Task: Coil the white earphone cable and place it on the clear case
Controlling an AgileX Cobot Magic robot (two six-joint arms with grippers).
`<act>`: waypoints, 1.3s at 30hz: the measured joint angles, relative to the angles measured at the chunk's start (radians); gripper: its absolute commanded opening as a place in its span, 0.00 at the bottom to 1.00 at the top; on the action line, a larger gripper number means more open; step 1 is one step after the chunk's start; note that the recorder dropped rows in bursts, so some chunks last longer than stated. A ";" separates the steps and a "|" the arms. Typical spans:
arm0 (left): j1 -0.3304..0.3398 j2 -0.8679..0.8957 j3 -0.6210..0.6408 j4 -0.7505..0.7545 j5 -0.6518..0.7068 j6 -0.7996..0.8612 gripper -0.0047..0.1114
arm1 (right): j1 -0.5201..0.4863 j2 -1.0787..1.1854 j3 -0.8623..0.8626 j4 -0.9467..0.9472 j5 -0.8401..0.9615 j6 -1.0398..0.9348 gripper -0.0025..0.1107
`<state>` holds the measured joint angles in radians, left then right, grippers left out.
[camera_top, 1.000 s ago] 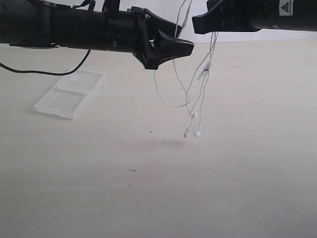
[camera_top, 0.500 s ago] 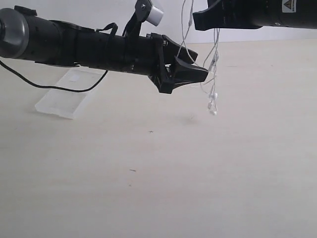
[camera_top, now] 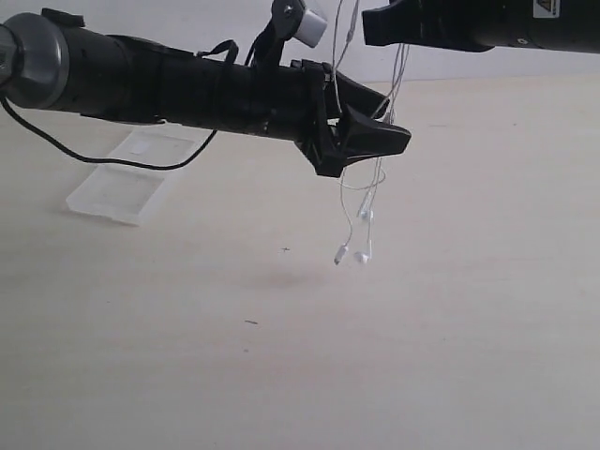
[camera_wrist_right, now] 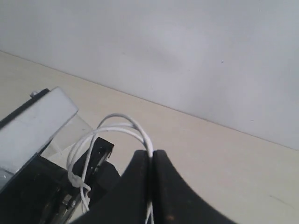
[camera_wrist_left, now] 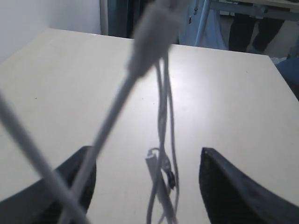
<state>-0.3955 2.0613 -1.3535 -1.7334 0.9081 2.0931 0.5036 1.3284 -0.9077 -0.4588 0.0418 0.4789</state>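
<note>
In the left part of the exterior view, the clear case (camera_top: 129, 178) lies flat on the table (camera_top: 450, 328). Its long axis goes from lower left to upper right. In the middle, the left gripper (camera_top: 392, 127) points to the right with its fingers spread. The strands of the white earphone cable (camera_top: 366, 214) pass between them without being pinched (the left wrist view shows it clearly). The cable hangs vertically at the centre, earbuds downward, above the table. At the upper right, the right gripper (camera_wrist_right: 152, 161) is pressed together on the cable.
</note>
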 measured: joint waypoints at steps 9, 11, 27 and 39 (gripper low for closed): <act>-0.062 0.000 -0.004 0.000 -0.124 0.000 0.57 | 0.000 0.000 0.000 0.015 -0.011 0.002 0.02; -0.067 0.000 -0.004 0.000 -0.135 0.000 0.52 | 0.000 0.000 0.000 0.015 -0.011 0.002 0.02; -0.067 0.000 -0.016 0.000 -0.143 0.000 0.19 | 0.000 0.000 0.000 0.016 -0.011 0.004 0.02; -0.067 0.000 -0.016 0.000 -0.143 0.000 0.04 | 0.000 -0.002 0.000 0.017 -0.005 -0.024 0.02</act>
<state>-0.4621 2.0613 -1.3696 -1.7334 0.7653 2.0931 0.5036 1.3263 -0.9077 -0.4423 0.0371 0.4545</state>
